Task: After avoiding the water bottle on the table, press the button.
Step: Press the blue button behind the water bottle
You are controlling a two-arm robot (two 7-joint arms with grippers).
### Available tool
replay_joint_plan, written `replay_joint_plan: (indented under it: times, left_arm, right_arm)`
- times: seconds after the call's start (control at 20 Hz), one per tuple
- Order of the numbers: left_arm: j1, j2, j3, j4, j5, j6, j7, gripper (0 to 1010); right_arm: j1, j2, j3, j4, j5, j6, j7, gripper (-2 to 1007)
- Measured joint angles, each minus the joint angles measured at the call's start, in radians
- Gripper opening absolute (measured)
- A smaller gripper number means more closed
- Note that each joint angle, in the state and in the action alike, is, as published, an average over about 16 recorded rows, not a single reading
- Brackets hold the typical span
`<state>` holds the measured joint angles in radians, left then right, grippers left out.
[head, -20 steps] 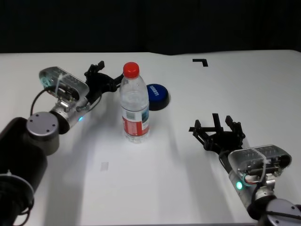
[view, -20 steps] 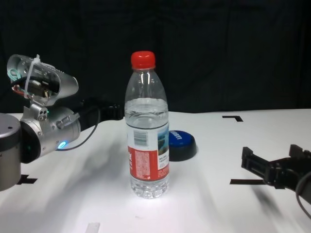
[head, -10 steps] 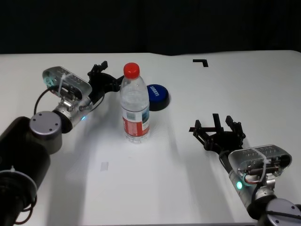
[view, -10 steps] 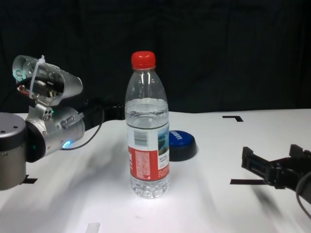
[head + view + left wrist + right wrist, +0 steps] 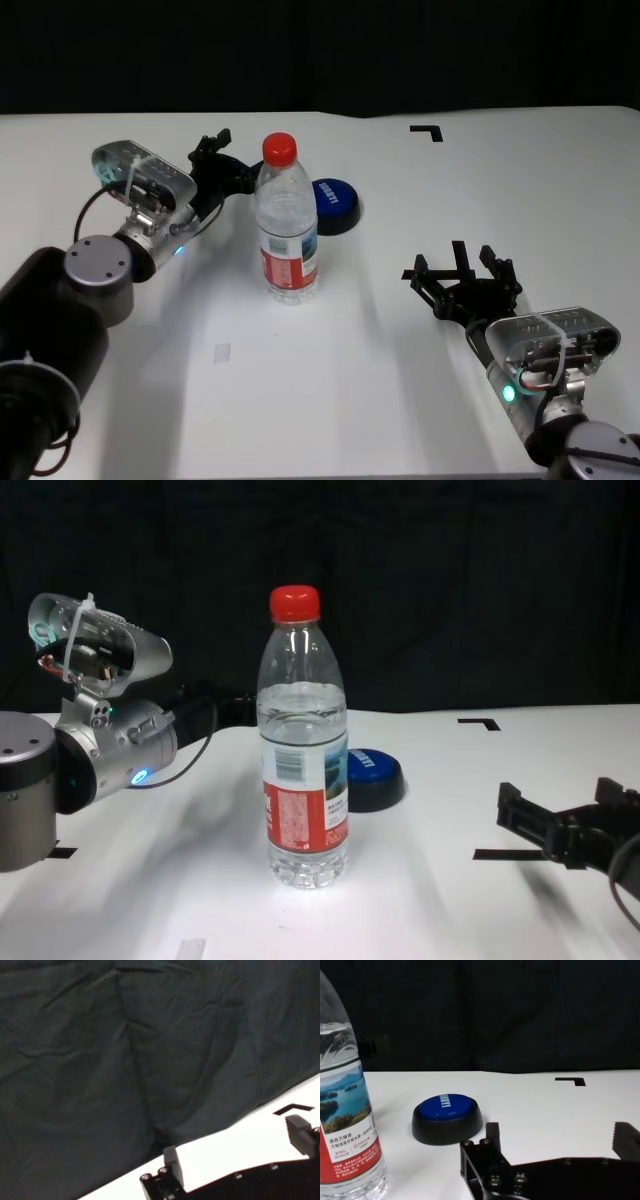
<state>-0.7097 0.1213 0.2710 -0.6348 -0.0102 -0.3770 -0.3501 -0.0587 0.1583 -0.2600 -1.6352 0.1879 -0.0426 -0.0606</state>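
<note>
Button (image 5: 334, 203) behind water bottle (image 5: 287, 222), not yet pressed.
Left gripper (image 5: 213, 153), fingers spread, should be swung wide round the bottle; right gripper (image 5: 463, 268) parked open.

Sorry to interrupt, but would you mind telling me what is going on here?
The left tool is raised beside the bottle's left, open and empty, going round it toward the blue button just behind. The bottle stands upright on the table; the button is untouched. The right tool sits open and idle near the front right.

water bottle (image 5: 288, 225): clear, red cap, red-and-white label
button (image 5: 335, 203): blue top, white lettering, black base
counter (image 5: 400, 380): white, black tape marks
</note>
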Motion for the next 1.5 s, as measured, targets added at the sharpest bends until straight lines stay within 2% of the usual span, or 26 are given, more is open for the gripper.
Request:
replay_joint_plan:
  times: [0.3, 0.6, 1.5]
  left_arm:
    - [0.017, 0.007, -0.004, -0.031, 0.000, 0.012, 0.009, 1003]
    - [0.051, 0.022, -0.014, -0.088, -0.001, 0.035, 0.028, 1003]
    - [0.201, 0.067, -0.066, -0.322, -0.003, 0.121, 0.100, 1003]
  right_arm:
    - [0.000, 0.000, 0.000, 0.000, 0.000, 0.000, 0.000, 1003]
    - [0.000, 0.000, 0.000, 0.000, 0.000, 0.000, 0.000, 1003]
    - [0.000, 0.000, 0.000, 0.000, 0.000, 0.000, 0.000, 1003]
